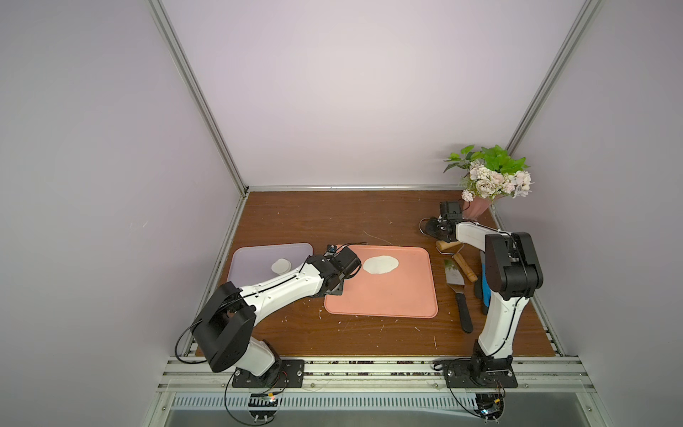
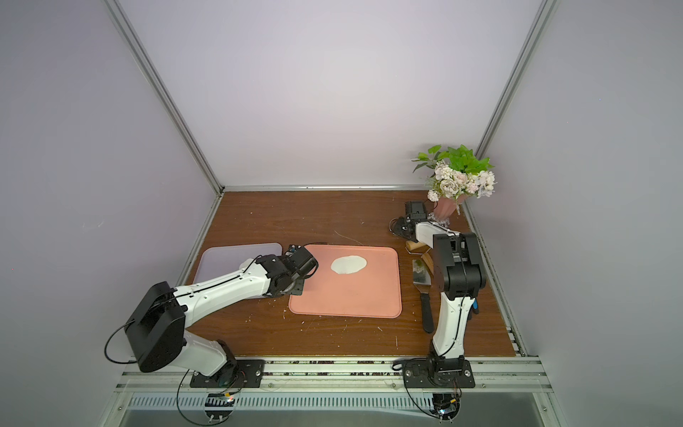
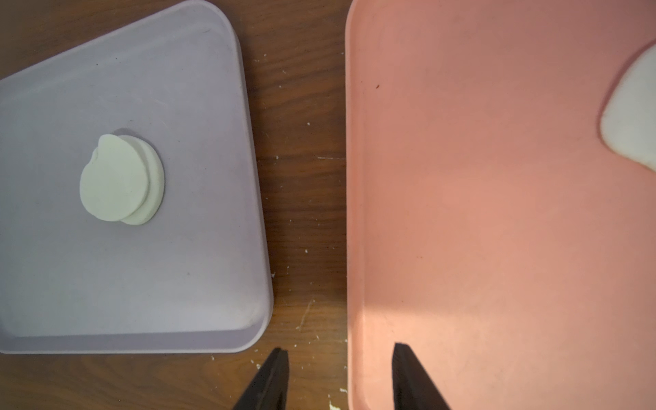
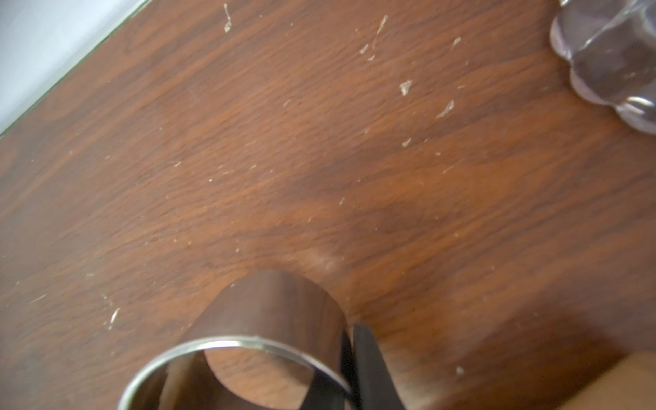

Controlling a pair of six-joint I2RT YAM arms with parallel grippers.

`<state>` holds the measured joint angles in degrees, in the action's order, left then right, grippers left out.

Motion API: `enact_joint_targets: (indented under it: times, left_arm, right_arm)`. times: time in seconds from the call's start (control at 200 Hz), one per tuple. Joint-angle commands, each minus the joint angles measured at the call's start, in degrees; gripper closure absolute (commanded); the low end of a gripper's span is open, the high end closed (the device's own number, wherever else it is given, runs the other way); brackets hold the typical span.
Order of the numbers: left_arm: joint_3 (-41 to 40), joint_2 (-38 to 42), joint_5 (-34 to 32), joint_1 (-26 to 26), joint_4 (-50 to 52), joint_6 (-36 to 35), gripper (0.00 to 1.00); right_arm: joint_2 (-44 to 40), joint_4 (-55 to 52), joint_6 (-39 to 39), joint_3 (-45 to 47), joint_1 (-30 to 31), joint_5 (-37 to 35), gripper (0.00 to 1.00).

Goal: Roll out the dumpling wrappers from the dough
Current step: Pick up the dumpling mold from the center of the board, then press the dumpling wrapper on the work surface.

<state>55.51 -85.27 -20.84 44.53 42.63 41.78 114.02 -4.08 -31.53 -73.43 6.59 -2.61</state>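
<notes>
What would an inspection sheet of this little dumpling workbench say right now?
Surface: brown wooden table, flecked with white crumbs.
Job's things: flat dough on the pink tray; a small stack of dumpling wrappers on the lilac tray.
Clutter: wooden roller, spatula, flower vase.
Grippers: left pincer open and empty, one finger over the wood and one over the pink tray; right pincer shut on the wall of the steel ring cutter.
Cables: black loops at both arm bases.
Surroundings: pale walls, aluminium frame; something blue also seen by the right arm.
</notes>
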Motion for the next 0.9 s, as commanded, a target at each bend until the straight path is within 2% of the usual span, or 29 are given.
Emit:
enact_joint_targets:
  times: [0.0,0.23,0.32,0.435,0.636,0.891]
  left_arm:
    - [1.5,1.6,-1.3,-0.7,1.3,0.0,0.54]
    - [4.4,2.8,-2.3,-0.7,1.3,-0.1,0.54]
    - [6.4,3.1,-2.3,-0.7,1.3,-0.7,0.42]
    - [9.8,3.2,-1.6,-0.8,1.3,-0.8,0.37]
    - [19.4,-0.4,1.8,-0.9,1.1,-2.4,0.42]
    - [33.0,-9.6,10.4,-0.9,1.0,-4.5,0.46]
  right_arm:
    - [-6.1,1.6,0.8,1.0,0.5,1.1,1.00]
    - [-12.4,1.9,2.9,3.8,1.6,4.2,1.00]
    - [-14.2,0.9,3.9,4.2,2.7,6.2,1.00]
    - [-16.3,-1.0,5.7,5.0,4.4,8.8,1.00]
    - [-19.4,-6.7,11.2,5.9,8.5,10.7,1.00]
    - [-21.0,-13.3,16.6,5.7,14.6,9.8,1.00]
